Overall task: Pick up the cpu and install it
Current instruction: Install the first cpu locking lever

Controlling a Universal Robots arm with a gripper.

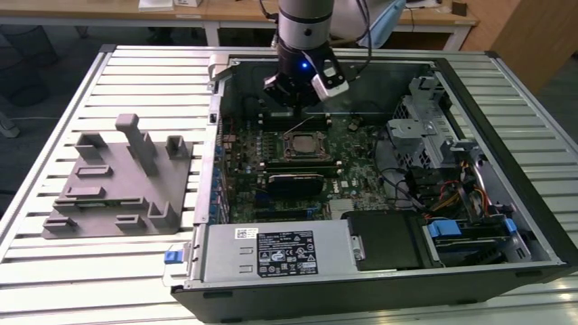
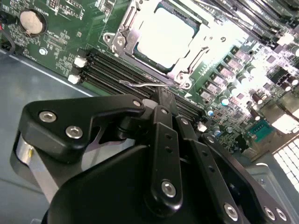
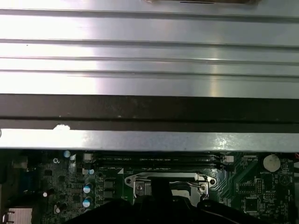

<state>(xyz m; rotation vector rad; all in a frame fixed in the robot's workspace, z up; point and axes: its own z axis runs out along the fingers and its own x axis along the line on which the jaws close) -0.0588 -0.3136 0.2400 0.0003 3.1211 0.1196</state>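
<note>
While the cpu (image 2: 163, 39) is lying in its socket (image 2: 186, 70), the gripper (image 2: 166, 95) is being held just beside it, fingers seemingly closed.

Slatted pale metal table (image 1: 81, 277), light wooden desks (image 1: 235, 15) behind, dark floor (image 1: 54, 74).

The cpu (image 1: 301, 144) (image 2: 163, 39) was a small, flat, square chip with a pale silver-grey metal top that glared bright in the second wrist view. It lay flat and level in the socket (image 2: 122, 37) on the green motherboard (image 1: 361, 169), inside the open computer case (image 1: 361, 298). The socket's metal bracket framed its edges, and the black memory slots (image 2: 107, 70) ran just beside it.
</note>
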